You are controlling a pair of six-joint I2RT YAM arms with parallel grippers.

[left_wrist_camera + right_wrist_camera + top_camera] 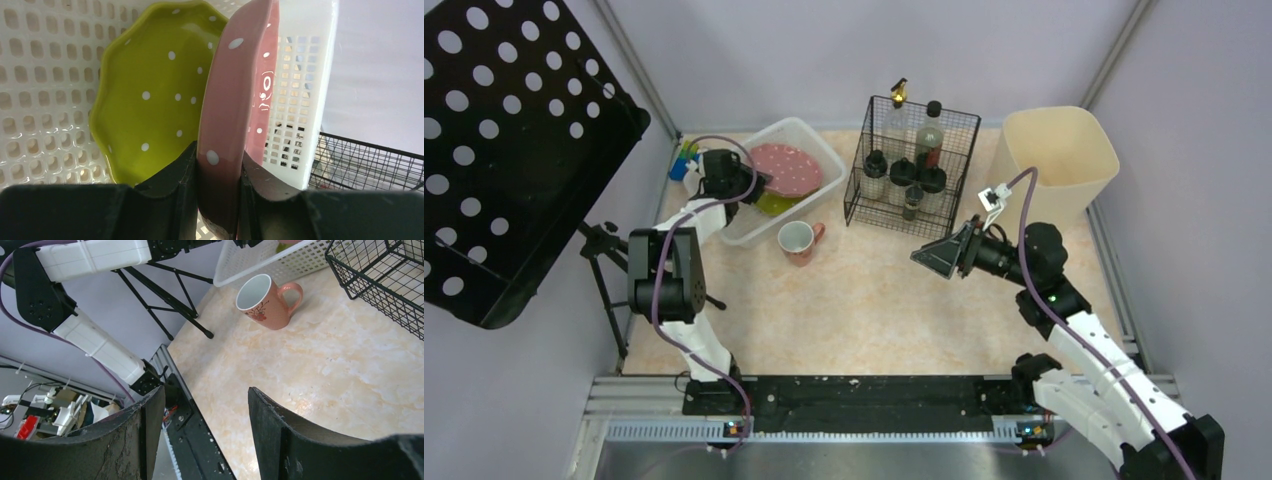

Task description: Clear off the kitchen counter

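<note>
The left hand (218,157) is clamped on the rim of a pink plate (235,90), held nearly flat inside the white basket (45,75) over a green plate (150,95). The right hand (205,405), fingers apart and holding nothing, hovers over the marbled surface (325,380), where a pink mug (267,300) stands upright in front of the basket

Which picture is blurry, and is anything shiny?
Left wrist view: the pink plate sits so near the lens that its edge looks soft and huge, and the white basket glints. Right wrist view: the mug is sharp. Top view: even light, soft shadows.
</note>
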